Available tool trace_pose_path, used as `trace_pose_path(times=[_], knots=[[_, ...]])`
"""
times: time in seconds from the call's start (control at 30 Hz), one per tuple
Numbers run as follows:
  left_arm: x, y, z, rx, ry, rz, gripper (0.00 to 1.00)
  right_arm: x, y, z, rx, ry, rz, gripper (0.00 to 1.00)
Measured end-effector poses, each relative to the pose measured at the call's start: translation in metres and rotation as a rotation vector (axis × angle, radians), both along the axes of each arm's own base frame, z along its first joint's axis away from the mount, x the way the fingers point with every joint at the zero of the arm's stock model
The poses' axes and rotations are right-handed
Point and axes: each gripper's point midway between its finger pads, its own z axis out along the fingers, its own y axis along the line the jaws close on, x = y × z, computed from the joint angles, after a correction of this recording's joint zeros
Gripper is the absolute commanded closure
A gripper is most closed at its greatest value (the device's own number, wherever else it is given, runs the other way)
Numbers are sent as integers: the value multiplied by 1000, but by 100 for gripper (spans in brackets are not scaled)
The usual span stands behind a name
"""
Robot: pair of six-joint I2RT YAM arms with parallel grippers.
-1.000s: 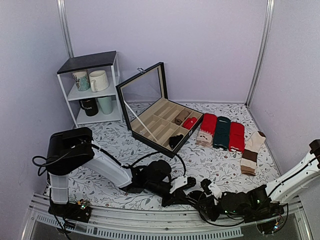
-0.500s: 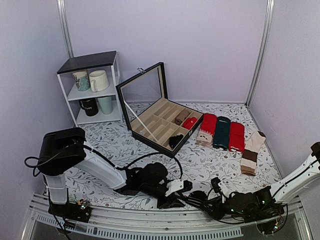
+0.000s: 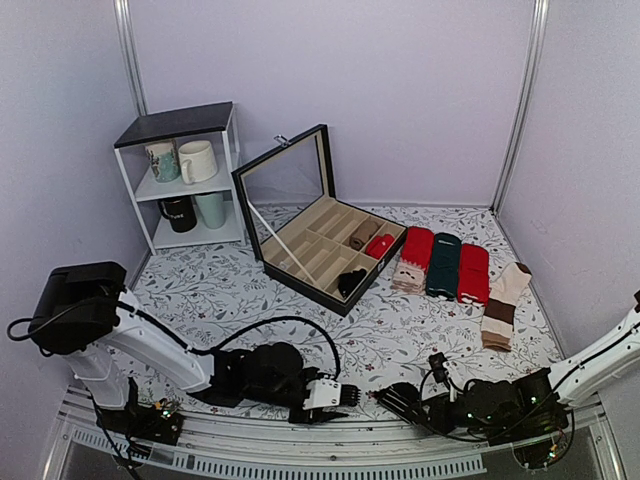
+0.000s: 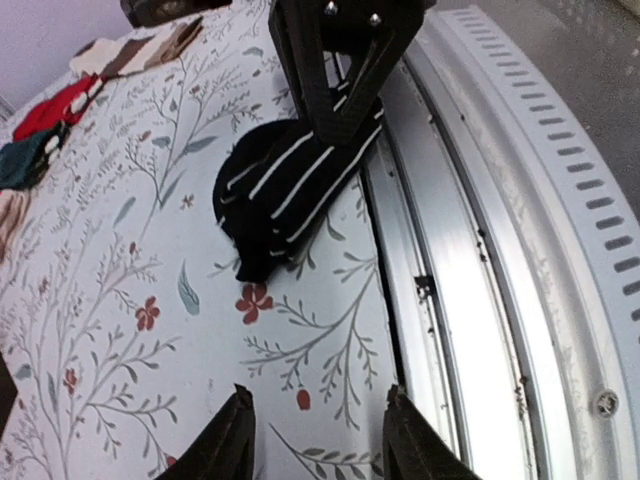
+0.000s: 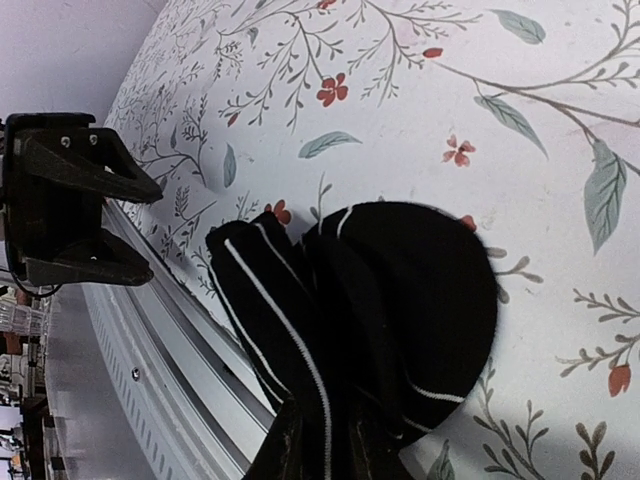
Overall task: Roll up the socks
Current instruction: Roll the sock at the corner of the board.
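Right gripper point(image 5: 325, 447) clamped on the striped socks point(image 4: 285, 190) at the table's near edge; left gripper point(image 4: 318, 440) open and empty.
The socks are a bunched black bundle with thin white stripes. They lie on the floral tablecloth point(image 3: 220, 290) right against the metal rail point(image 4: 470, 250), between the two grippers. The right fingers are nearly closed and pinch one end of the bundle; the rest sags on the cloth. The left fingers point(image 4: 236, 440) are spread about halfway with nothing between them, near the socks but not touching. Well behind are the open divider box point(image 3: 325, 250) and the flat red and green socks point(image 3: 443, 262).
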Motion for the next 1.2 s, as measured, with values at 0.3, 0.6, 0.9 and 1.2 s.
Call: trace_pose_path(times=[0.3, 0.6, 0.9, 1.2], knots=[[11, -46, 22, -77, -208, -83, 47, -1, -6, -3, -9, 52, -20, 86], [8, -72, 15, -77, -277, -180, 47, 0, -5, -2, -20, 67, -19, 86], [2, -78, -10, -26, -279, -237, 47, 1, -5, -3, -23, 80, -18, 86], [5, -88, -12, -29, -291, -236, 50, 0, -4, -4, -24, 87, -5, 86]])
